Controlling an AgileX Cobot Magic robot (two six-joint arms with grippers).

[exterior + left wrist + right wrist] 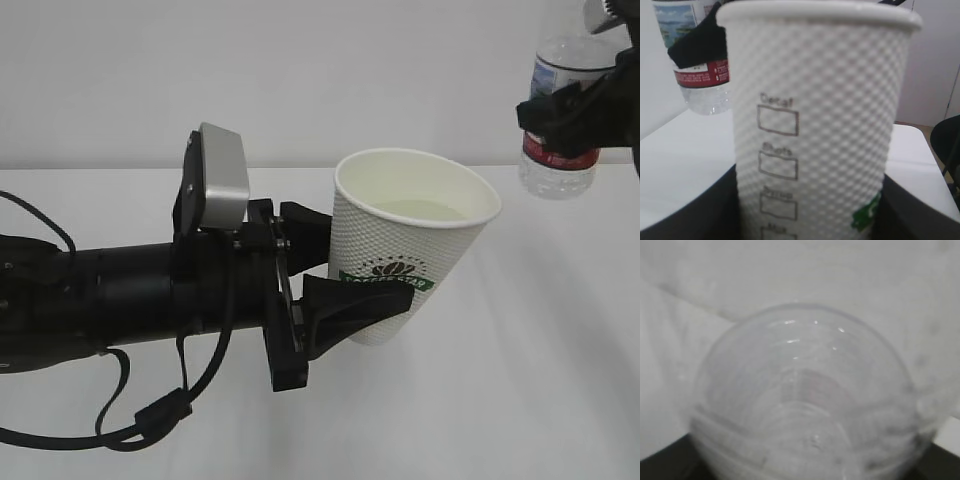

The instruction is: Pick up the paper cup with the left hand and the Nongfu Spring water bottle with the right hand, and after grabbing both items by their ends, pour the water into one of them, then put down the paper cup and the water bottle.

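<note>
The white dimpled paper cup (pixel 410 240) hangs above the table, leaning a little to the right, with its green logo facing the exterior view. My left gripper (pixel 355 270) is shut on its lower wall, one black finger on each side. A pale liquid surface (pixel 425 210) shows inside the cup. In the left wrist view the cup (pixel 825 115) fills the frame between my fingers (pixel 685 220). The Nongfu Spring water bottle (pixel 558 170) hangs base down at the top right, with my right gripper (pixel 572 112) shut around its red-and-white label. No stream of water shows. The right wrist view looks through the clear bottle (pixel 805 400).
A white table (pixel 540 380) lies under both arms, with a white wall behind. My left arm's black cables (pixel 120 420) loop low at the front left. In the left wrist view a dark thing (pixel 950 145) stands past the table's edge.
</note>
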